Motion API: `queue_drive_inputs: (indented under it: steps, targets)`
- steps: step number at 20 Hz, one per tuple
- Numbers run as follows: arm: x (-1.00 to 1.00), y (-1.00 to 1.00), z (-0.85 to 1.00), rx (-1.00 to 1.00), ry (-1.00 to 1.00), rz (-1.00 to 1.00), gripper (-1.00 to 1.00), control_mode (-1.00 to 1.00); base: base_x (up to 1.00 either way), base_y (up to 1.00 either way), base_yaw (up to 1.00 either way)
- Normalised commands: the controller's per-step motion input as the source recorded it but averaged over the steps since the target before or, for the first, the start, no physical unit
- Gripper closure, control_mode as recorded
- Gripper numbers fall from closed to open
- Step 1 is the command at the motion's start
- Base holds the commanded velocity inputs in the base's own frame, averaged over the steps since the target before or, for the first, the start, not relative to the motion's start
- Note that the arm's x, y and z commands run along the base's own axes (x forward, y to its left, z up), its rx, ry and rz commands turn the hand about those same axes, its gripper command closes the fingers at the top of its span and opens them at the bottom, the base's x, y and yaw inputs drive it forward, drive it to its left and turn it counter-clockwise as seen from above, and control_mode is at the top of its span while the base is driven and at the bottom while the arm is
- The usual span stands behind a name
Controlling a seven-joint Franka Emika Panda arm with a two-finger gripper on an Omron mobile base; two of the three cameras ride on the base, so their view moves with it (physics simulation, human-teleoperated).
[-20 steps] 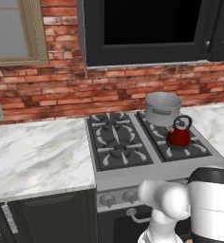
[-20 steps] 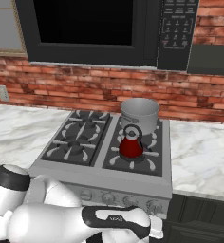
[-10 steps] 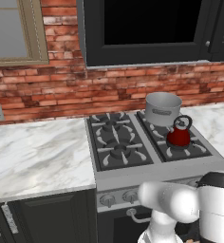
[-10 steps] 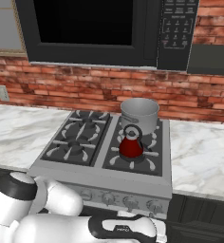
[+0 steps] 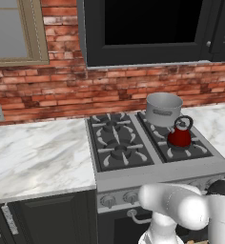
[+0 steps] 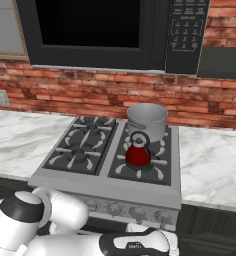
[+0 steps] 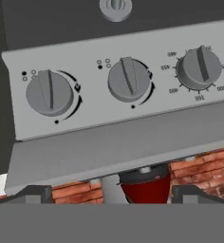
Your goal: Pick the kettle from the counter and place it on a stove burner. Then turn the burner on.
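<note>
Kettle: we see the red kettle (image 5: 179,137) on the front-right stove burner (image 6: 140,166) (steel pot (image 6: 147,120) just behind).
Gripper: we cannot tell its state.

**Setting: domestic kitchen**

Premises identified as a home kitchen. A grey steel gas cooktop (image 6: 110,150) with black grates sits between white marble counters (image 5: 38,152), dark cabinets (image 5: 43,219) below. A black microwave (image 6: 110,32) is mounted above, against a red brick wall (image 5: 62,95). Control knobs (image 7: 50,92) line the stove front.
</note>
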Motion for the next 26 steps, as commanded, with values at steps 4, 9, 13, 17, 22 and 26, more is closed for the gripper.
queue_drive_inputs:
  steps: [4, 9, 13, 17, 22, 26]
  targets:
    - [0.10, -0.01, -0.08, 0.00, 0.00, 0.00, -1.00, -1.00, 0.00, 0.00, 0.00]
    - [0.15, 0.00, -0.08, 0.00, 0.00, 0.00, -1.00, -1.00, 0.00, 0.00, 0.00]
    - [0.19, 0.00, -0.10, 0.00, 0.00, 0.00, -1.00, -1.00, 0.00, 0.00, 0.00]
    - [0.10, -0.04, -0.13, 0.00, 0.00, 0.00, -1.00, -1.00, 0.00, 0.00, 0.00]
    - [0.12, -0.09, -0.19, 0.00, 0.00, 0.00, -1.00, -1.00, 0.00, 0.00, 0.00]
    - [0.16, -0.12, -0.17, 0.00, 0.00, 0.00, -1.00, -1.00, 0.00, 0.00, 0.00]
